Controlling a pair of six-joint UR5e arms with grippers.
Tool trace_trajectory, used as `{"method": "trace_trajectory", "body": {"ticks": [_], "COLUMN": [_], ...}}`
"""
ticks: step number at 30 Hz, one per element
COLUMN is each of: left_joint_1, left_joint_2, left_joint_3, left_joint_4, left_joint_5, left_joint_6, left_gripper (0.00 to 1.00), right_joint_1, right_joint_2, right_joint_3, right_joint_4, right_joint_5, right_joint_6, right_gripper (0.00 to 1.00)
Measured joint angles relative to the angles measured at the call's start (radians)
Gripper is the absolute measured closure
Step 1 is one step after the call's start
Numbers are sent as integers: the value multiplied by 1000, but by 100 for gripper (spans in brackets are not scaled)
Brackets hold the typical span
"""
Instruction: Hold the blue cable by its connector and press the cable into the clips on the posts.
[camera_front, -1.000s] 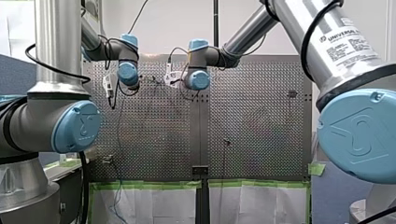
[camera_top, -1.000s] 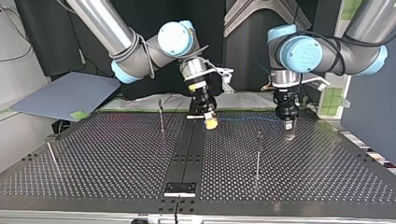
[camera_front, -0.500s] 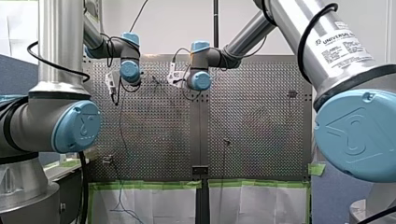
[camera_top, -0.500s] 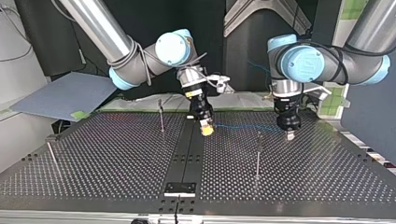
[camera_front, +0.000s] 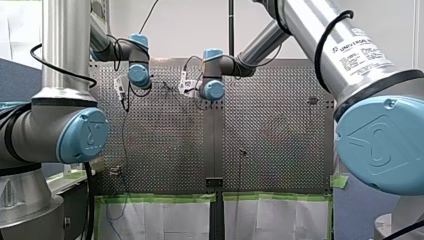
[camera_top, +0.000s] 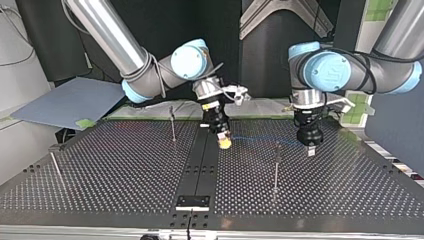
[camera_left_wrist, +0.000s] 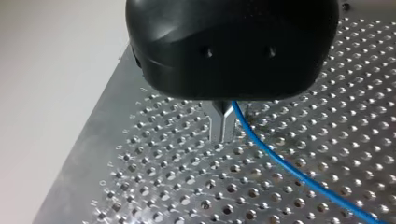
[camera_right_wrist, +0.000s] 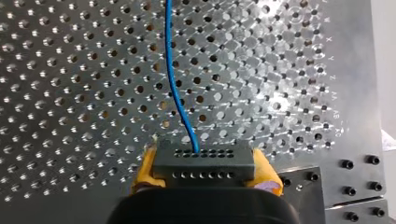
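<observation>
Right wrist view: my right tool (camera_right_wrist: 205, 170) clamps the connector (camera_right_wrist: 204, 162) — left wrist view: my left tool (camera_left_wrist: 223, 126) pinches the blue cable (camera_right_wrist: 168, 37).

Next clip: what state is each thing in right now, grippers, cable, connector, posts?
right gripper: shut on connector.
connector: gripped at both ends.
blue cable: strung between both grippers.
left gripper: shut on blue cable.
posts: upright.

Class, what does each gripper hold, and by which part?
My right gripper clamps the connector between yellow pads; my left gripper appears shut on the blue cable further along.
</observation>
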Motion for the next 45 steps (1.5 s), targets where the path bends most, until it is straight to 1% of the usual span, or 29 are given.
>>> {"method": "trace_trajectory", "body": {"ticks": [5,11,17,21,25,32,36,42,45], "left_joint_1": [2,4,2,1,4,13,12,-2,-6], "left_joint_2": [-3,-32,-39,-40,-50,-64,-68,-93,-114], "left_joint_3": [7,8,8,8,8,8,13,61,89], "left_joint_4": [-1,-4,12,21,28,46,59,57,46], "left_joint_5": [-1,7,27,30,32,47,53,52,51], "left_joint_6": [-12,-16,-21,-31,-38,-53,-66,-90,-106], "left_gripper": [100,100,100,100,100,100,100,100,100], "right_joint_1": [-2,-8,-23,-29,-31,-31,-29,-33,-36], "right_joint_2": [3,5,5,7,9,11,12,14,14], "right_joint_3": [-32,-44,-45,-45,-45,-45,-50,-64,-70], "right_joint_4": [15,19,24,23,22,19,18,20,20], "right_joint_5": [-1,-2,-3,-7,-10,-25,-35,-41,-41], "right_joint_6": [4,8,29,34,33,25,23,23,26], "right_gripper": [100,100,100,100,100,100,100,100,100]}}
